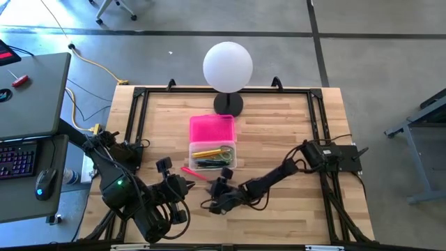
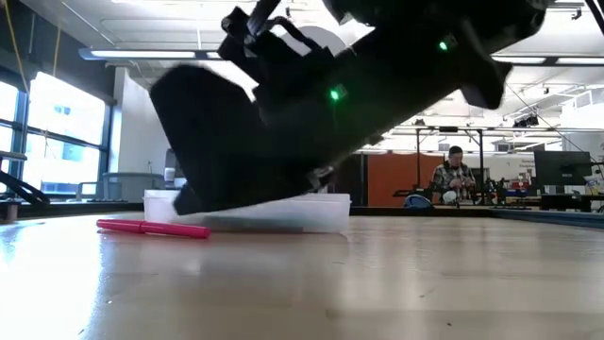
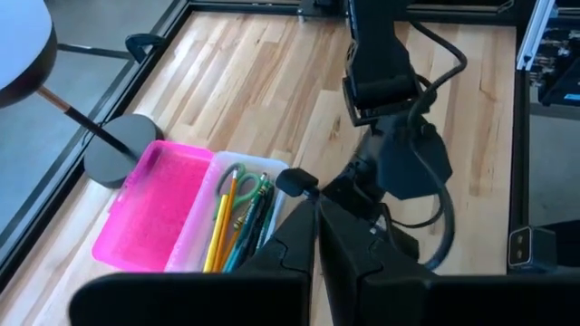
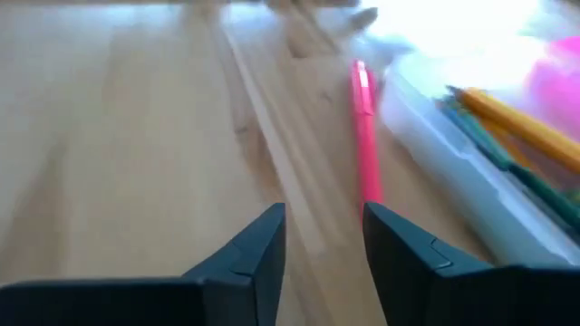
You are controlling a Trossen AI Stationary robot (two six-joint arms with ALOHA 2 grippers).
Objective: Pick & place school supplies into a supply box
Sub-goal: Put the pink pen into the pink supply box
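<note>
The supply box [image 1: 212,155], clear plastic, stands mid-table with its pink lid [image 1: 212,129] open and lying flat on the far side. Yellow, green and dark pencils and green-handled scissors [image 3: 237,204] lie inside. A pink pen [image 4: 365,136] lies flat on the wood along the box's near left corner. My right gripper [image 4: 323,237] is low over the table, open, with nothing between its fingers; the pen's near end lies just ahead of one fingertip. My left gripper [image 3: 317,272] hangs raised near the table's front, shut and holding nothing, looking down on the box. My right gripper comes in low and slanting from the table's near right side. One fingertip [image 4: 385,217] stands at the pink pen's near end [image 4: 367,195], roughly in line with the pen. I cannot tell whether it touches. The pen lies flat on the table.
A white globe lamp [image 1: 227,66] on a black base [image 1: 228,104] stands just behind the lid. Black frame rails [image 1: 139,118] run along the table's edges. Bare wood lies right of the box [image 1: 279,132]. A person [image 2: 455,175] sits in the room far behind.
</note>
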